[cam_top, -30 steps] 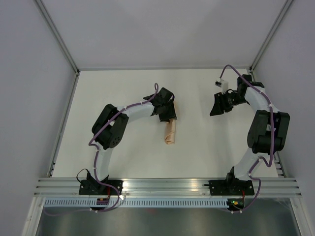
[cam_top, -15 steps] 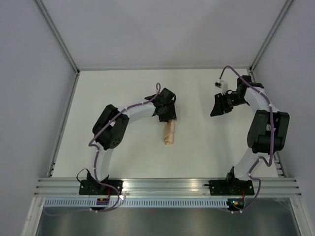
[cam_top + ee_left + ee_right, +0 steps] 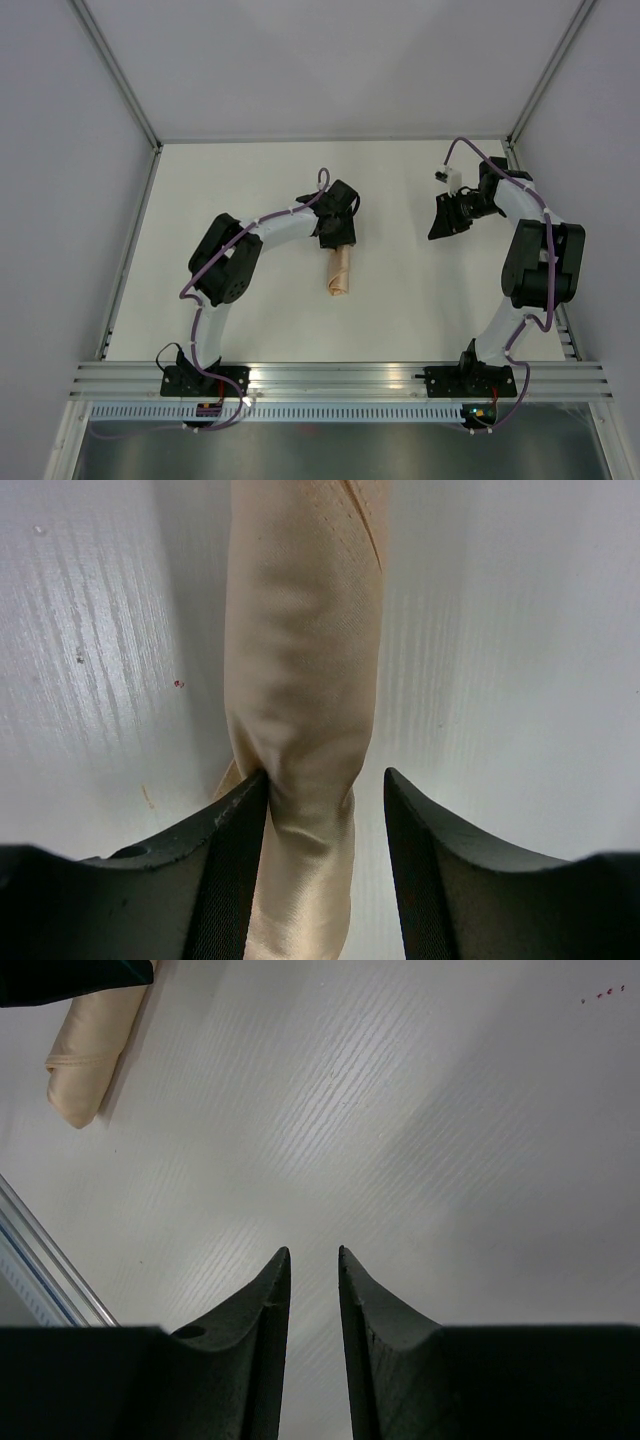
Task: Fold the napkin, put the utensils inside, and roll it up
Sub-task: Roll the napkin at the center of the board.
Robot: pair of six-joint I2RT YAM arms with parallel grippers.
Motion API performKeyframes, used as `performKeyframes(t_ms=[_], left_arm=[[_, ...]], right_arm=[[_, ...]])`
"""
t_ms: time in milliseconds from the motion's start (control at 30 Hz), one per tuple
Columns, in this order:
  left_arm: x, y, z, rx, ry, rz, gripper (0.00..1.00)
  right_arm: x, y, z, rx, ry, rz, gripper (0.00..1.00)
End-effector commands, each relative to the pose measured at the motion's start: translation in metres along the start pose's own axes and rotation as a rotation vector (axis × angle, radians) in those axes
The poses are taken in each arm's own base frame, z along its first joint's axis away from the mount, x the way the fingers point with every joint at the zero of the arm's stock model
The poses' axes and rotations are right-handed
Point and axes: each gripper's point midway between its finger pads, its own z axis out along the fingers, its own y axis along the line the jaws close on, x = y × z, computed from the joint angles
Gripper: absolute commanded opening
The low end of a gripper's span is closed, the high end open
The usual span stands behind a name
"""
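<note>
Currently the napkin (image 3: 341,270) lies as a slim peach roll near the centre of the table (image 3: 240,180), long axis running 12 to 6 o'clock in the top view. The left gripper (image 3: 340,237) sits over the roll's 12 o'clock end, jaws open and straddling it: in the left wrist view one finger (image 3: 235,830) touches the cloth and dents it, while the other stands just clear. The right gripper (image 3: 447,222) hovers well apart toward 3 o'clock, jaws near together with a slim gap and nothing between them. Handling judgement: the cloth looks light, soft and somewhat slick, so the roll would likely sag or loosen if lifted by one end. Better to pinch gently across its full thickness near mid-length. Utensils are not visible anywhere; whether they sit inside the roll cannot be told. The roll's 12 o'clock end is hidden under the left gripper in the top view, and its free edge shows only as a faint diagonal seam in the wrist view.
</note>
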Motion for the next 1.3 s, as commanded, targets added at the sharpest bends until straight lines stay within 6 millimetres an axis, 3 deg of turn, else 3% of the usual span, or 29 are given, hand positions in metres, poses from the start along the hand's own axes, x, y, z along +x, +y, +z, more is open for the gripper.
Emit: performKeyframes(t_ms=[0, 300, 400, 667, 800, 1067, 1233, 1267], left_arm=[[0.004, 0.012, -0.012, -0.072, 0.014, 0.073, 0.56], [0.002, 0.008, -0.014, -0.080, 0.008, 0.094, 0.42], [0.001, 0.007, -0.015, -0.079, 0.005, 0.098, 0.28], [-0.002, 0.012, -0.017, -0.103, -0.008, 0.110, 0.40], [-0.005, 0.014, -0.020, -0.121, -0.025, 0.112, 0.51], [-0.009, 0.015, -0.023, -0.130, -0.038, 0.120, 0.59], [-0.011, 0.013, -0.025, -0.132, -0.046, 0.134, 0.50], [-0.011, 0.012, -0.025, -0.131, -0.047, 0.135, 0.42]], right_arm=[[0.001, -0.003, 0.003, 0.006, 0.004, -0.010, 0.31], [0.003, -0.004, 0.003, 0.011, 0.010, -0.013, 0.31], [0.004, -0.005, 0.004, 0.012, 0.012, -0.012, 0.31], [0.006, -0.007, 0.006, 0.011, 0.017, -0.008, 0.31], [0.008, -0.008, 0.008, 0.013, 0.022, -0.006, 0.31], [0.009, -0.009, 0.009, 0.012, 0.026, -0.005, 0.31], [0.011, -0.011, 0.010, 0.012, 0.029, 0.000, 0.30], [0.011, -0.010, 0.011, 0.011, 0.031, 0.000, 0.30]])
